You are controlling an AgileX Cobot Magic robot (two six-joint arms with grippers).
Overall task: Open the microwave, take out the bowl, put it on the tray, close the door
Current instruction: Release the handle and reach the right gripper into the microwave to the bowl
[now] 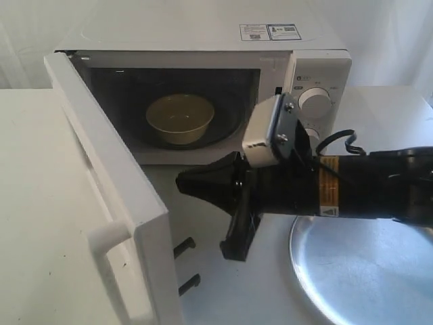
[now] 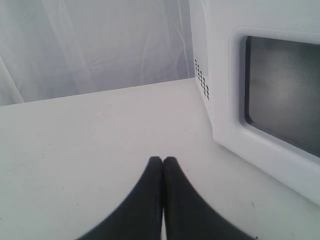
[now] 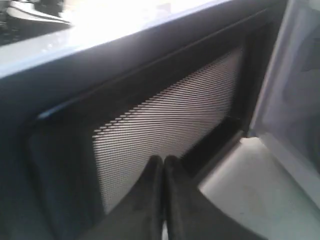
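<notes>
The white microwave (image 1: 203, 34) stands with its door (image 1: 101, 176) swung wide open to the left, bar handle (image 1: 108, 237) facing the camera. The cream bowl (image 1: 180, 118) sits inside the dark cavity. The silver tray (image 1: 358, 271) lies at the front right of the table. My right gripper (image 1: 183, 181) reaches in from the right, shut and holding nothing, in front of the cavity below the bowl. In the right wrist view the right gripper (image 3: 162, 159) points at the door's inner mesh window (image 3: 165, 125). My left gripper (image 2: 162, 160) is shut and holds nothing, low over the table beside the door's outer window (image 2: 285, 95).
The right arm (image 1: 365, 186) passes above the tray's rim and in front of the dials (image 1: 314, 101). Two latch hooks (image 1: 184, 247) stick out from the door's inner edge. A white curtain (image 2: 90, 45) hangs behind the table. The left gripper does not show in the exterior view.
</notes>
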